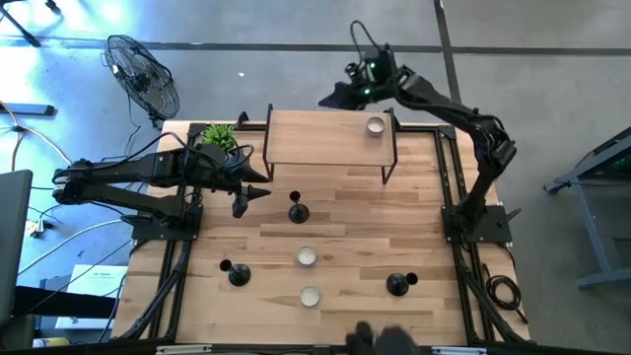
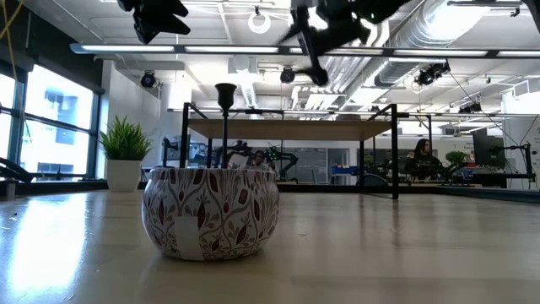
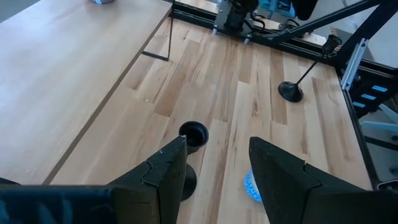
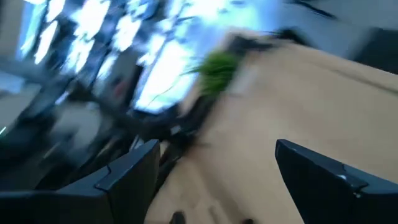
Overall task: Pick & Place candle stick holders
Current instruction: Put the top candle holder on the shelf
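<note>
While hovering open and empty above the middle holder (image 1: 297, 210), left gripper (image 1: 248, 197) needs lining up so the thin stem falls squarely between the parted fingers (image 3: 166, 171), then lowering straight down and closing gently low on the stem, to avoid tipping so narrow-based a piece. Seen from above, reaches in from nine o'clock with the arm stretched nearly level, gripper just to the nine o'clock side of that holder. Elsewhere on the table (image 1: 355, 207): a second holder (image 1: 237, 274) toward seven o'clock, a third holder (image 1: 397, 285) toward five o'clock, two tealight cups (image 1: 307, 257) near six o'clock. Farther right, one more tealight cup (image 1: 376, 125) already resting on the raised shelf (image 1: 315, 138) at twelve o'clock. Right gripper (image 1: 340, 97) raised beyond the shelf's far edge toward twelve o'clock, fingers (image 4: 134, 171) spread wide, holding nothing.
</note>
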{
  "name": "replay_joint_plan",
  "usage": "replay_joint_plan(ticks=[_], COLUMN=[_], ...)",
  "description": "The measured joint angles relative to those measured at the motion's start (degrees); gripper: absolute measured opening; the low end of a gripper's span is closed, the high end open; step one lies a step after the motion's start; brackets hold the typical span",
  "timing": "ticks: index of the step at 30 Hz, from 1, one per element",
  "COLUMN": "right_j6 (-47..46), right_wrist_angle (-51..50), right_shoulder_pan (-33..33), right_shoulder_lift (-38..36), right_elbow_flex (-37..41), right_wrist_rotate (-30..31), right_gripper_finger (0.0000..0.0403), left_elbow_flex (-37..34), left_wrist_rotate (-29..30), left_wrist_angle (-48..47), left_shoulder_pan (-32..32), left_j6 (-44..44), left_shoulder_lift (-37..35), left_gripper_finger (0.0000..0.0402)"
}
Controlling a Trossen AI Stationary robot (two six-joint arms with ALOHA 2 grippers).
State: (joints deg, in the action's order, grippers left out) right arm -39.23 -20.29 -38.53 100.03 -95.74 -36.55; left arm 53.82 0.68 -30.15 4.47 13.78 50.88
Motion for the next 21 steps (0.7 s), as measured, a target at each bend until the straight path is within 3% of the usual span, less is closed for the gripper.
replay_joint_plan(ticks=[4,8,11,15,18,21], right_j6=[9.3,21.1,28.2,36.9,39.7,39.5], right_wrist_angle=[4.6,3.5,-1.4,-9.7,-15.2,-19.6], right_shoulder_pan=[6.2,12.4,16.8,23.2,27.7,31.2], right_shoulder_lift=[-3.8,-9.6,-14.0,-19.3,-22.3,-24.1], right_elbow_flex=[0.0,0.0,0.0,0.0,0.0,0.0], right_wrist_rotate=[1.0,8.0,18.4,37.1,49.6,57.6], right_gripper_finger=[0.0312,0.0312,0.0312,0.0312,0.0312,0.0312], left_elbow_flex=[0.0,0.0,0.0,0.0,0.0,0.0], left_wrist_rotate=[-1.7,-3.2,-3.3,-3.3,-3.3,-3.3], left_wrist_angle=[0.0,0.0,0.0,0.0,0.0,0.4], left_shoulder_pan=[0.0,0.0,0.0,0.0,0.0,0.0], left_j6=[0.2,0.2,0.2,0.2,0.2,0.3], left_shoulder_lift=[0.0,0.0,0.0,0.0,0.0,0.0], left_gripper_finger=[0.0173,0.0173,0.0173,0.0173,0.0173,0.0173])
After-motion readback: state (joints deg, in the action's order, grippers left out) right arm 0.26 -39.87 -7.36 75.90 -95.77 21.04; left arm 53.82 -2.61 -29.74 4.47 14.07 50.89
